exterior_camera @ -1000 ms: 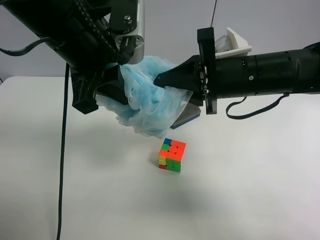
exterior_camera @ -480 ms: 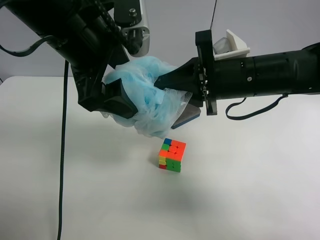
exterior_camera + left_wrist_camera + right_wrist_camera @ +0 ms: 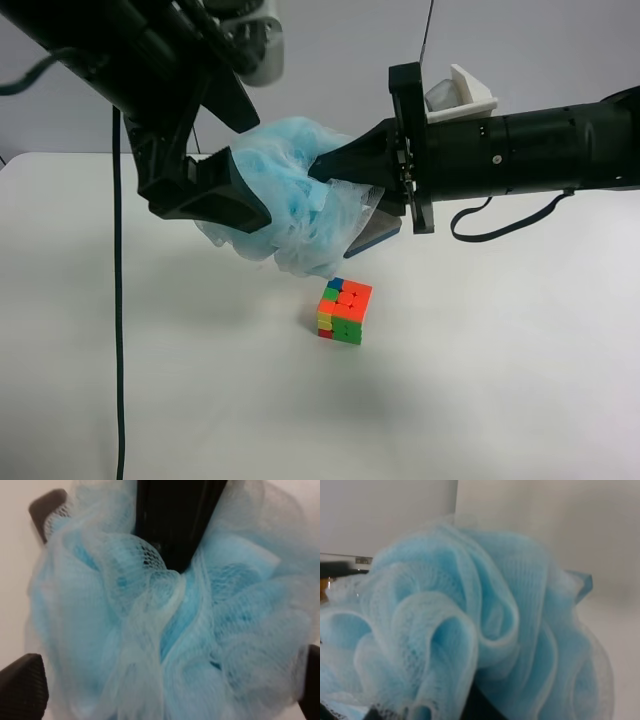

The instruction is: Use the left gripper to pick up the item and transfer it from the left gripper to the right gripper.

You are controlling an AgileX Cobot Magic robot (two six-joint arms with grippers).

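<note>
The light-blue mesh pouf (image 3: 300, 205) hangs in the air above the white table (image 3: 520, 380). The right gripper (image 3: 320, 165), with long tapered fingers, reaches in from the exterior high view's right and is shut on the pouf's upper side. In the left wrist view its black fingers (image 3: 172, 525) are pressed together into the mesh (image 3: 165, 630). The left gripper (image 3: 255, 205), on the thick arm at the exterior high view's left, stands around the pouf with its jaws wide apart; its pads (image 3: 22, 687) sit clear of the mesh. The pouf (image 3: 470, 620) fills the right wrist view.
A multicoloured puzzle cube (image 3: 344, 311) sits on the table just below the pouf. A grey-and-blue eraser block (image 3: 378, 232) lies under the right gripper, partly hidden by the pouf. A black cable (image 3: 118, 330) hangs from the left arm down to the table.
The left gripper's jaws have spread apart and let go of the pouf, and its wrist has swung upward. The right gripper stays closed in the pouf, which has barely moved.
</note>
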